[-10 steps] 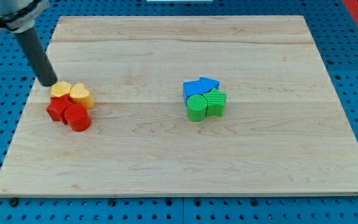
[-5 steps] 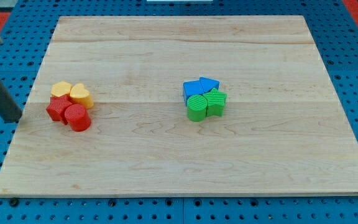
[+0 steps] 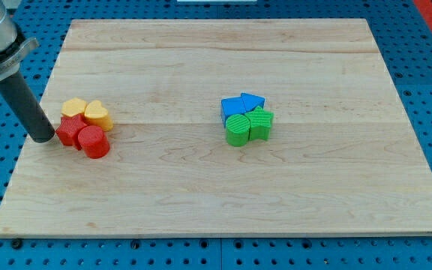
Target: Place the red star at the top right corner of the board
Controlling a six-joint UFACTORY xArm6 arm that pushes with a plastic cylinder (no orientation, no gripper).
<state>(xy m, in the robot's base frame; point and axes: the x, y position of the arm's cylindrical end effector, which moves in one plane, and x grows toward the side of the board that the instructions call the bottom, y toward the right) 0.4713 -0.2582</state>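
My tip [image 3: 45, 139] sits at the view's left edge of the worktop [image 3: 201, 195], just beside the red star [image 3: 69, 130] on its left and seemingly touching it. I have no jaws, so nothing is held (only a bare rod). The star lies rightward of me, packed against a red cylinder [image 3: 94, 142] and two yellow blocks [image 3: 86, 112]. Its goal, the top right corner, lies far off, up and to the right.

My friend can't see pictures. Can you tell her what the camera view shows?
My tip sits just left of the red star, which huddles with a red cylinder and two yellow blocks at the wooden board's left side. Blue and green blocks cluster mid-board.
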